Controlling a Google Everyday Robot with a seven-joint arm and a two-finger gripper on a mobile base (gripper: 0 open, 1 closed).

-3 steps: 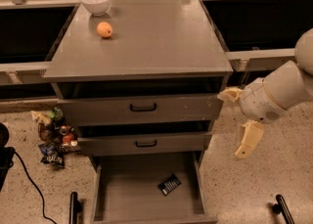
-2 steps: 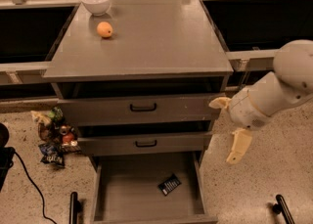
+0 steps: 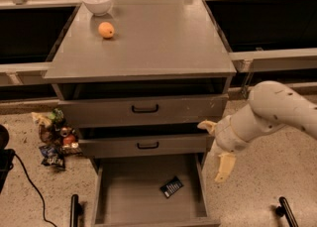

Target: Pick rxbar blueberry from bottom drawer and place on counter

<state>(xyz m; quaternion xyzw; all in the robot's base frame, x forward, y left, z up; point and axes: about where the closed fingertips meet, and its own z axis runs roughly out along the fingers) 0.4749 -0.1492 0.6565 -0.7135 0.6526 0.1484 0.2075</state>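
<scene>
Navy-wrapped rxbar blueberry [image 3: 171, 187] is best approached from above by the empty, wide-spread gripper [image 3: 213, 149] hovering beside the bottom drawer [image 3: 126, 194].

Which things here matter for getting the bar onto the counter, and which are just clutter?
Job: bar, lying in bottom drawer; counter; tool, open, right of that drawer.
Lying about: bowl and orange on counter; wrappers on floor.

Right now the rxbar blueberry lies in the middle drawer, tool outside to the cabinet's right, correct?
No: the camera view shows the rxbar blueberry in the open bottom drawer, not the middle. The tool is outside, right of the cabinet.
</scene>
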